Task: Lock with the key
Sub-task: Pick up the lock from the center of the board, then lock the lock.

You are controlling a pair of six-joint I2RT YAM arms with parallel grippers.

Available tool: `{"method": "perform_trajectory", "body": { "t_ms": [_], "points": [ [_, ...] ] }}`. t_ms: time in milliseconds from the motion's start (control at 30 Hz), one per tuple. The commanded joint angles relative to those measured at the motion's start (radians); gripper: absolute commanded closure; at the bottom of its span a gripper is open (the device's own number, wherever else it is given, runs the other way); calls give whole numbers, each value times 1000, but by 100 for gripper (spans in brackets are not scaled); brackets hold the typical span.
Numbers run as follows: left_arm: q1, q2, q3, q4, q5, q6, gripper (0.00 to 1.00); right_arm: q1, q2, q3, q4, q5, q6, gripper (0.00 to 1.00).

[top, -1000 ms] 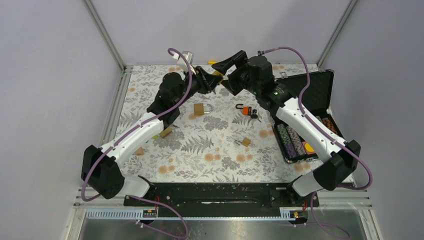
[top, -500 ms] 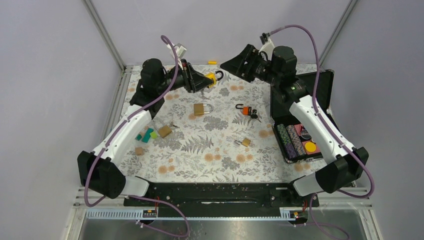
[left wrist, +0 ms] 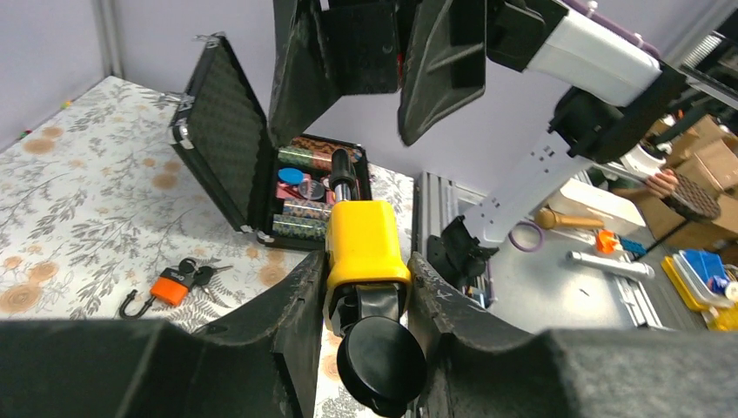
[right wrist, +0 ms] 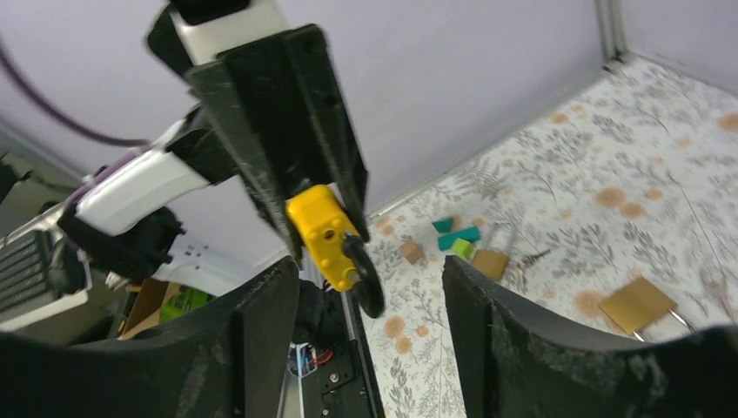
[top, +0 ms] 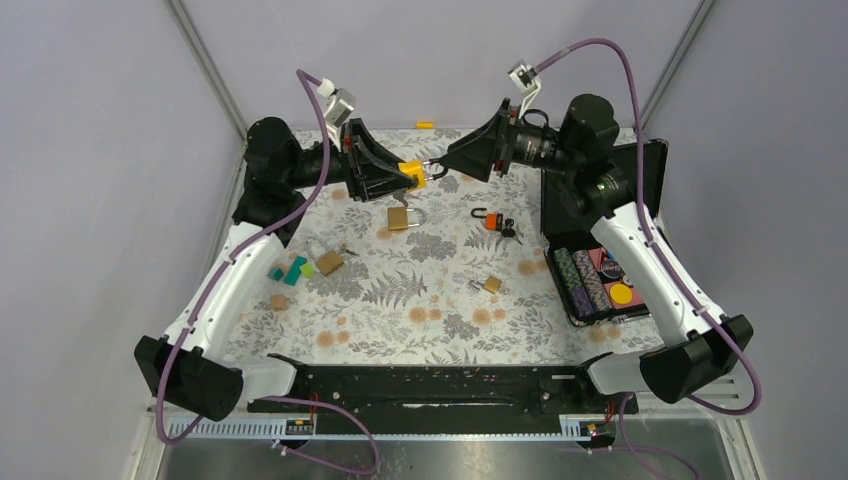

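Note:
My left gripper (top: pixel 402 176) is shut on a yellow padlock (top: pixel 413 172) and holds it above the far part of the table. In the left wrist view the padlock body (left wrist: pixel 365 242) sits between my fingers, with a black round key head (left wrist: pixel 383 366) sticking out of its near end. Its black shackle (right wrist: pixel 364 279) is swung open and points at my right gripper (top: pixel 452 162). The right gripper is open and empty, its fingers (right wrist: pixel 487 340) on either side of the shackle without touching it.
On the flowered table lie a brass padlock (top: pixel 402 218), an orange padlock with keys (top: pixel 492 220), a small brass padlock (top: pixel 490 284), another brass padlock (top: pixel 328 262) and coloured blocks (top: pixel 290 272). An open black case of poker chips (top: pixel 600 280) stands at the right.
My left gripper has lifted the yellow padlock and turned it toward the right. My right gripper has swung back and up, and now faces the padlock's shackle.

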Motion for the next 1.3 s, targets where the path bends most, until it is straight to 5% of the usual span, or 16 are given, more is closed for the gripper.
{"method": "perform_trajectory", "body": {
  "t_ms": [0,433,600,733,1267],
  "points": [
    [14,-29,79,93,120,-19,100,6,-36,32,141,-164,24,37],
    [17,-48,65,283,143,-145,100,30,-39,70,0,-218,-127,48],
    [16,-47,61,359,154,-208,100,38,-51,50,87,-224,-83,83],
    [17,-39,59,395,161,-246,100,53,-58,37,153,-225,-66,95],
    [15,29,92,495,132,-467,100,133,-54,45,78,-206,-220,100]
  ]
}}
